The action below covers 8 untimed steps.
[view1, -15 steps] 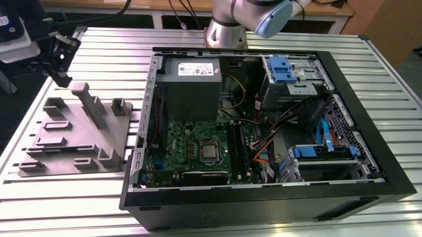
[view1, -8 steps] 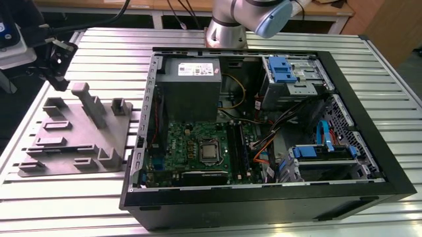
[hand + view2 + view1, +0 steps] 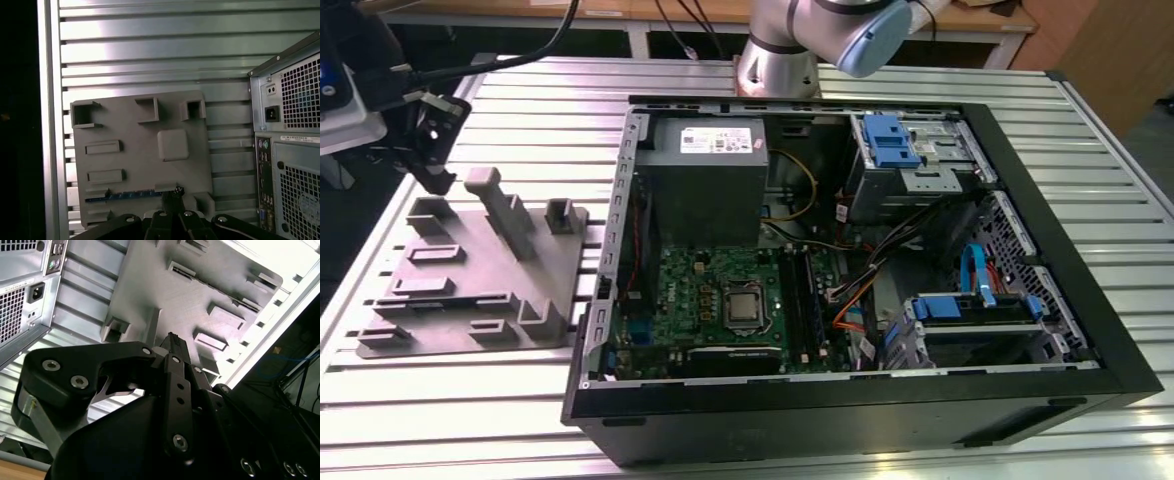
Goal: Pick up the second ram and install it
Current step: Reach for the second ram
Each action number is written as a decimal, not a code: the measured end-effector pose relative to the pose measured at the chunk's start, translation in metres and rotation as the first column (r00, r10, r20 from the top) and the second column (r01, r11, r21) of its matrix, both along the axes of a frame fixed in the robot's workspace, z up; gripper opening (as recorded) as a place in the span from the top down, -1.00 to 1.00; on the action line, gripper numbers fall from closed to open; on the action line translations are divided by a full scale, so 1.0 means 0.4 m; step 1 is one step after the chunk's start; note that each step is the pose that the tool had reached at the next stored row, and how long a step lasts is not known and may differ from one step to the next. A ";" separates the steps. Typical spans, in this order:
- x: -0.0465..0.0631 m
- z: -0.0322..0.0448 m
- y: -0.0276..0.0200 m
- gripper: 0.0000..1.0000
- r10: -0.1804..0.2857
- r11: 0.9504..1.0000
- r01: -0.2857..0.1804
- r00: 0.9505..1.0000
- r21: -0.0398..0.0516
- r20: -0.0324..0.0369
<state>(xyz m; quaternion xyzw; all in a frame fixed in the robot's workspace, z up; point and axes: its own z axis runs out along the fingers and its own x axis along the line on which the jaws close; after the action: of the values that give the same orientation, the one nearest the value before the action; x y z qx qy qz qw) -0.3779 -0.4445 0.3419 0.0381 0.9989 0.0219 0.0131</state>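
Observation:
The second ram (image 3: 127, 195) shows in the first wrist view as a thin blue strip. It stands on edge in a slot of the grey holder plate (image 3: 140, 165). My gripper (image 3: 173, 192) hangs above the plate, with its black fingers drawn together to a single tip and nothing between them. The exterior view puts the gripper (image 3: 438, 180) over the far corner of the holder plate (image 3: 467, 280), at the exterior view's left. In the second wrist view the closed tip (image 3: 172, 338) points down at the plate (image 3: 200, 295).
The open computer case (image 3: 854, 400) lies to the exterior view's right of the plate, motherboard (image 3: 707, 290) up, with long black slots (image 3: 801, 300) beside the processor. Cables, drive cages and the power supply (image 3: 707, 165) crowd its inside. Everything rests on a ribbed metal table (image 3: 454, 400).

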 end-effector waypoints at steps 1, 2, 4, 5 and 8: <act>-0.002 -0.002 -0.002 0.80 0.000 1.000 0.000 1.000 0.000 0.000; -0.006 -0.004 -0.005 0.80 0.000 1.000 0.000 1.000 0.000 0.000; -0.013 -0.009 -0.011 0.80 0.000 1.000 0.000 1.000 0.000 0.000; -0.017 -0.011 -0.014 0.80 0.000 1.000 0.000 1.000 0.000 0.000; -0.032 -0.021 -0.028 0.80 0.000 1.000 0.000 1.000 0.000 0.000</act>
<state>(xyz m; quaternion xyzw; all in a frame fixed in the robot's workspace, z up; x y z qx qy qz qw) -0.3907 -0.4557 0.3337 0.0381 0.9989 0.0219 0.0131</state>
